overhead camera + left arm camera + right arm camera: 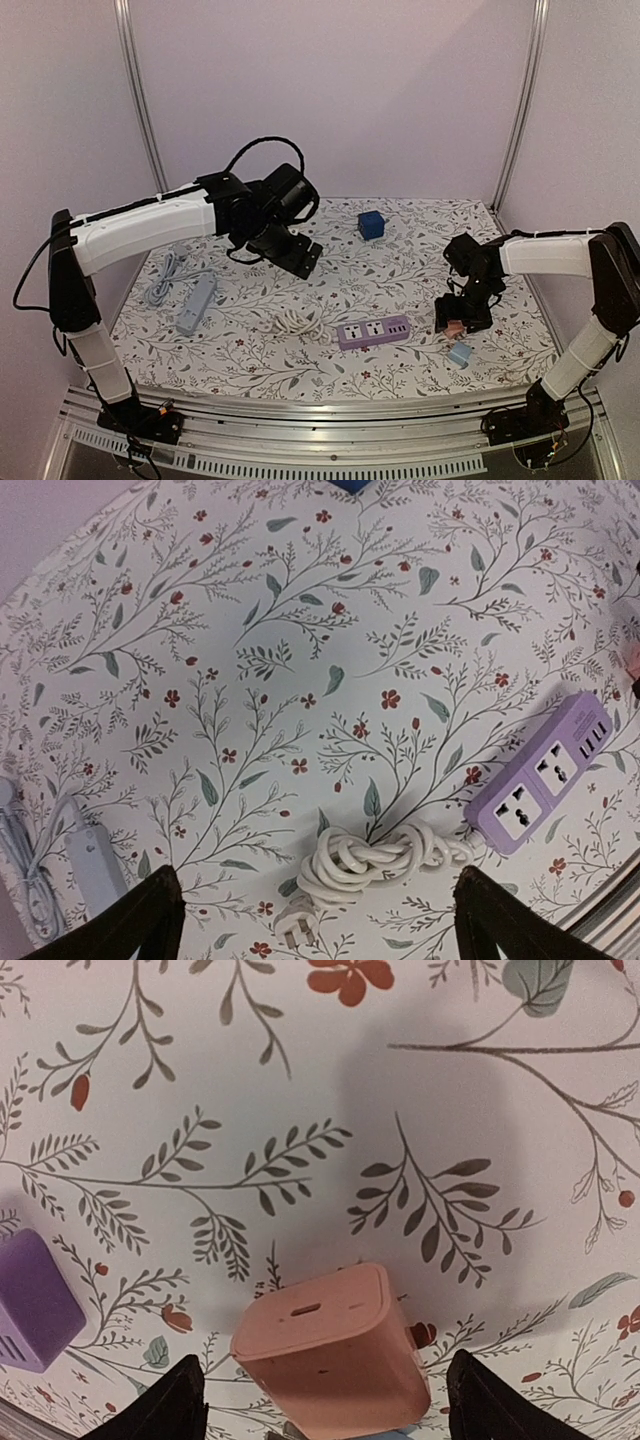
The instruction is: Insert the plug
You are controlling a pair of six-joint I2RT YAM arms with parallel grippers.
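Two black fingers of the right gripper (325, 1360) stand apart on either side of a salmon-pink, rounded plastic charger plug (322, 1335). The plug lies on the floral-patterned tablecloth (400, 270) near the table's right edge. A sliver of cloth shows between each finger and the plug, so nothing is clamped yet. Just beside the plug, nearer the arm's base, lies a pale-blue plastic adapter (460, 352). The lilac plastic power strip (373, 331), sockets facing up, sits near the plug on its left, not touching it. Left of centre, the left gripper (297, 256) hangs high with its jaws wide and empty. Its wrist camera looks down on a coiled white cable (375, 858) beside the strip's end. A grey-blue power strip (197, 303) with a loose cord and a dark-blue cube (371, 224) lie well apart from the action.

The grasp appears to be the step in hand, and it looks the riskiest. The plug lies slightly askew to the fingers, so a squeeze could turn it or pinch it by a corner. That would leave its pins, not visible here, misaligned with the socket. The pale-blue adapter is near enough to be nudged or caught. Nothing holds the lilac strip, so an off-centre push could slide it across the cloth rather than seat the plug.
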